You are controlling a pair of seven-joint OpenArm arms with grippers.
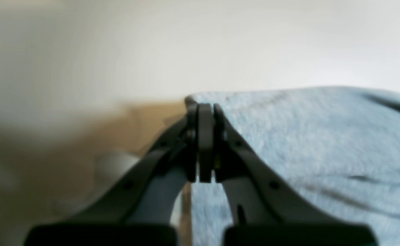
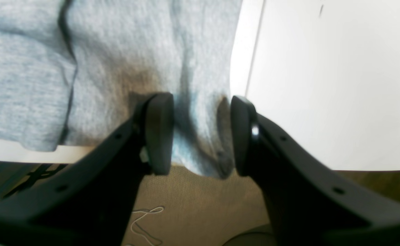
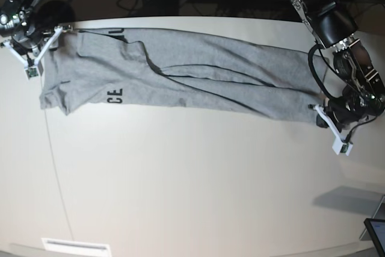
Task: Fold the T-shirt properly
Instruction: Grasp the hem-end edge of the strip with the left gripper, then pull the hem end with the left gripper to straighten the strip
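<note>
My left gripper (image 1: 205,143) is clamped fully together, pinching the hem edge of the T-shirt (image 3: 198,73), arm bent low at the base view's right edge. My right gripper (image 2: 200,133) has jaws parted, straddling a fabric fold without pressing it, its arm at the far left corner.

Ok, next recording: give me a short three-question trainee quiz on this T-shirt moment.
1. True or false: the left gripper is shut at the edge of the T-shirt.
2. How do the jaws of the right gripper stand? A) pressed shut B) apart, with cloth between them C) apart, over bare table
3. Fill in: the T-shirt lies stretched across the white ____.

Key: 1 true; 2 B; 3 table.
</note>
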